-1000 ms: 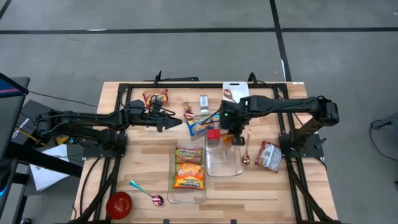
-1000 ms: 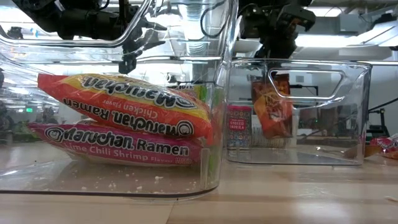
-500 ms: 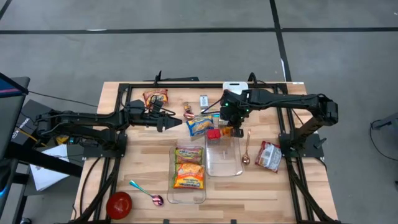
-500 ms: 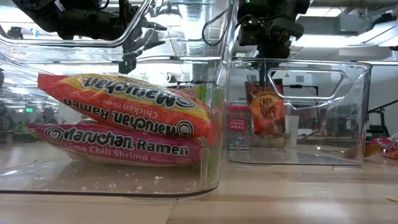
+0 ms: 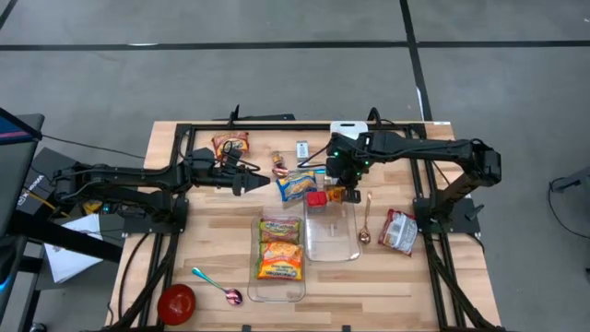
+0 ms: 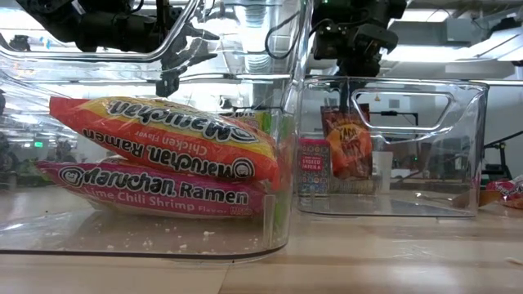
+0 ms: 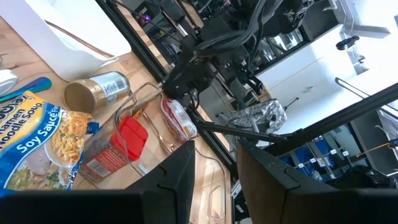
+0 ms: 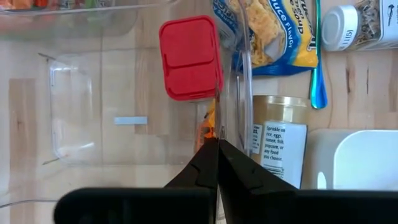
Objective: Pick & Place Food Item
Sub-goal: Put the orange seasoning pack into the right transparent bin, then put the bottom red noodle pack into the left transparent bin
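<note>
Moved toward the table's back edge, the right gripper [image 5: 339,192] pinches a small orange packet [image 6: 346,145] over the clear bin [image 5: 334,247] with the red-lidded container.

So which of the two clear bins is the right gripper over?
The clear bin with the red-lidded container, right of the bin holding ramen packs. The right gripper hangs at its far end, shut on an orange packet.

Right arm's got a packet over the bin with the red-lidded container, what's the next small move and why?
Probably lower a little further, then release. The right end effector is shut on the orange snack packet, which hangs inside the right-hand clear bin near its far wall, its bottom edge apparently just above the floor. The left end effector waits apart.
</note>
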Tool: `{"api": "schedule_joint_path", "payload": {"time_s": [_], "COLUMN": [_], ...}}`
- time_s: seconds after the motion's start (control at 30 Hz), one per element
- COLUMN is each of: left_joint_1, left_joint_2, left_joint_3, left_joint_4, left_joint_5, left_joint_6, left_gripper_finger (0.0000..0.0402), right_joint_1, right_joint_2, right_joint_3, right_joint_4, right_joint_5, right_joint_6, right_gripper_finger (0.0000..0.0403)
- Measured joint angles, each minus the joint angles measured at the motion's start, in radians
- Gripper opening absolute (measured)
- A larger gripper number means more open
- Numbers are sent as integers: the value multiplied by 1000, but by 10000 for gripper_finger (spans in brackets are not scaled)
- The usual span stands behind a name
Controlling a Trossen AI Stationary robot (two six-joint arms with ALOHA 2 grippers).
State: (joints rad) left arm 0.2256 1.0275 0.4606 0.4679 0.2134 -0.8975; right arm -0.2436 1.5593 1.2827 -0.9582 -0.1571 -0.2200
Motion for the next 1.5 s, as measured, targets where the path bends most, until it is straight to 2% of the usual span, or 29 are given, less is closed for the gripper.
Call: {"api": "schedule_joint_path", "payload": {"time_s": [0.4, 0.63, 1.1, 1.27, 1.5], "left_joint_1": [0, 0, 0, 0, 0], "left_joint_2": [0, 0, 0, 0, 0], "left_joint_3": [0, 0, 0, 0, 0], "left_joint_4": [0, 0, 0, 0, 0], "left_joint_5": [0, 0, 0, 0, 0], "left_joint_6": [0, 1, 2, 2, 2], "left_gripper_finger": [112, 112, 112, 112, 112], "right_joint_1": [-2, -9, -15, -15, -21], "right_joint_2": [0, 0, 0, 0, 0], "right_joint_3": [-2, -77, -78, -78, -78], "right_joint_4": [19, 55, 82, 94, 129], "right_joint_5": [-10, -29, -27, -25, -13], "right_joint_6": [-22, -8, -27, -25, -17], "right_gripper_finger": [0, 0, 1, 25, 99]}}
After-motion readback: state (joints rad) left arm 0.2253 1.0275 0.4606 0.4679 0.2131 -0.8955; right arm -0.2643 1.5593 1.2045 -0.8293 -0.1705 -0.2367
